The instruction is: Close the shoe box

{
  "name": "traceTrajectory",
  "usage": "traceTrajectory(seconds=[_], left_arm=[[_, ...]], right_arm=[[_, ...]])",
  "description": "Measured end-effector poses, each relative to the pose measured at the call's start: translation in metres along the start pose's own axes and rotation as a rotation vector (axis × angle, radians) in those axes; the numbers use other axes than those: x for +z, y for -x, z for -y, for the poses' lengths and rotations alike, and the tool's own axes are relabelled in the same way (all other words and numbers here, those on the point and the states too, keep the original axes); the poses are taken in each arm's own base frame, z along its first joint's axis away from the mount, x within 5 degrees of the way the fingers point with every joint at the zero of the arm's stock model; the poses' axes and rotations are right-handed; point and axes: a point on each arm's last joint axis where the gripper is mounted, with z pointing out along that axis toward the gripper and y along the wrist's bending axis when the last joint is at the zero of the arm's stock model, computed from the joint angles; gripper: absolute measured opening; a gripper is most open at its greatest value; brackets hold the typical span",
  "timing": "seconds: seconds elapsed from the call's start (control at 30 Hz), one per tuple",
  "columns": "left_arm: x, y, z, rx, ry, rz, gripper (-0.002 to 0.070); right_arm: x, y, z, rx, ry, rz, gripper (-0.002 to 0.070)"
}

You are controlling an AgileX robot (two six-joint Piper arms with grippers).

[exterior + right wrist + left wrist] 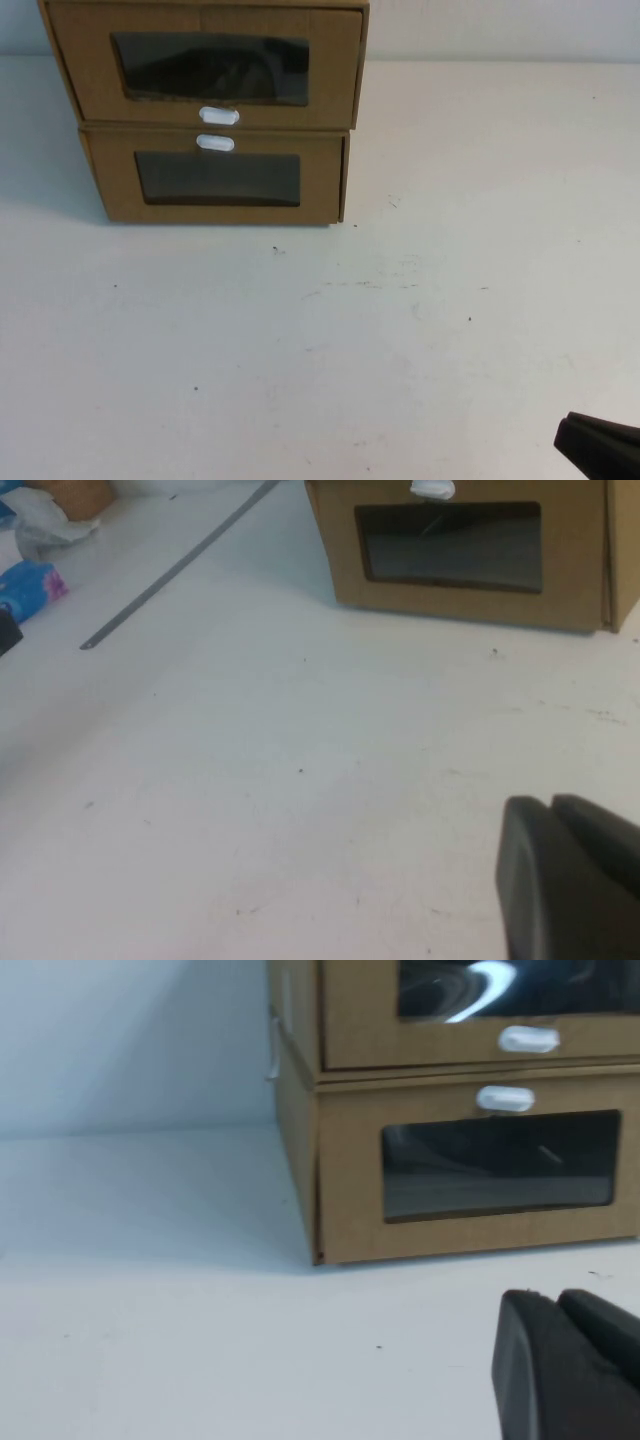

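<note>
The right gripper sits low at the table's near right corner, well away from the boxes; I cannot tell how its claw stands. The left gripper hovers well back from the boxes, its state equally unclear. Two cardboard boxes are stacked at the far left (tabs nearly meeting). The shoe box is the upper one, long axis running left-right, window facing the robot, above its twin.
</note>
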Motion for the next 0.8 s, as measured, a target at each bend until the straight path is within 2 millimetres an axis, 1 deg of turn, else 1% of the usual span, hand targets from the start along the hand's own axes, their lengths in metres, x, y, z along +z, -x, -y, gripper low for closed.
traceTrajectory(seconds=[0.13, 0.57, 0.67, 0.73, 0.8], left_arm=[[0.0, -0.002, -0.003, -0.005, 0.034, 0.005, -0.0005], [0.0, -0.002, -0.004, -0.014, 0.041, 0.009, -0.0005], [0.0, -0.002, -0.004, -0.014, 0.041, 0.009, -0.0005], [0.0, -0.002, -0.004, -0.014, 0.041, 0.009, -0.0005], [0.0, -0.002, -0.004, -0.014, 0.041, 0.009, -0.0005]], right_arm=[[0.001, -0.004, 0.001, 0.002, -0.002, -0.011, -0.0011], [0.001, -0.004, 0.001, 0.002, -0.002, -0.01, -0.0011], [0.0, -0.003, 0.001, -0.034, -0.002, 0.0, -0.0011], [-0.003, -0.001, 0.004, -0.058, -0.03, 0.025, -0.0011], [-0.006, -0.001, 0.012, -0.055, -0.114, 0.057, -0.0011]])
